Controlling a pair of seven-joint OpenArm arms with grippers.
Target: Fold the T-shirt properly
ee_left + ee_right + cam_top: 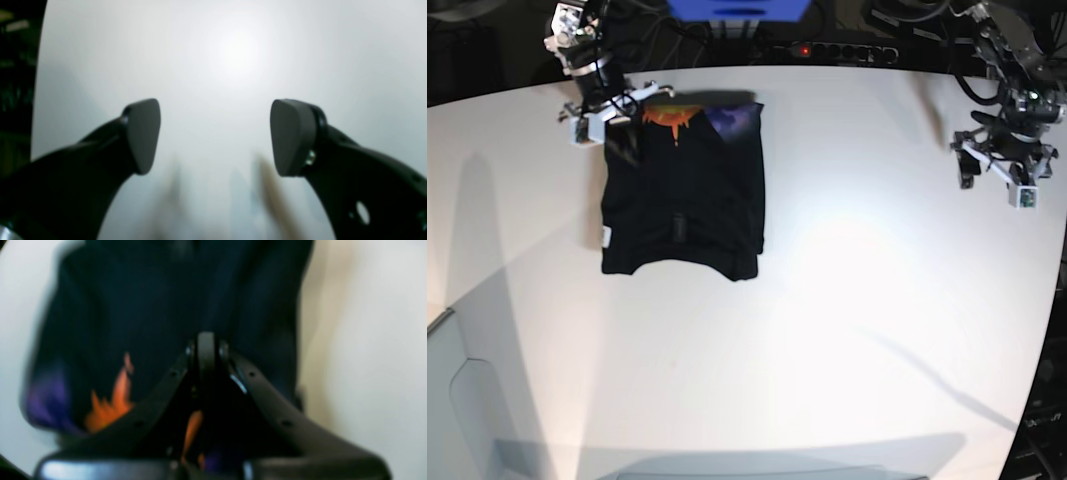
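Note:
The black T-shirt [687,200] lies folded into a rough rectangle at the back left of the white table [847,300]. Its orange-and-purple print [677,118] sits at the far edge and a small white tag [607,237] at its left edge. My right gripper [625,150] is at the shirt's far left part. In the right wrist view its jaws [206,340] are closed together on the dark cloth [150,300], with the print [110,406] beside them. My left gripper [995,172] is far off at the right, open and empty over bare table [215,113].
A power strip with a red light [827,50] and a blue box [737,10] lie beyond the table's far edge. Cables hang at the back right [907,20]. A grey panel [467,400] stands at the lower left. The table's right edge curves near my left arm.

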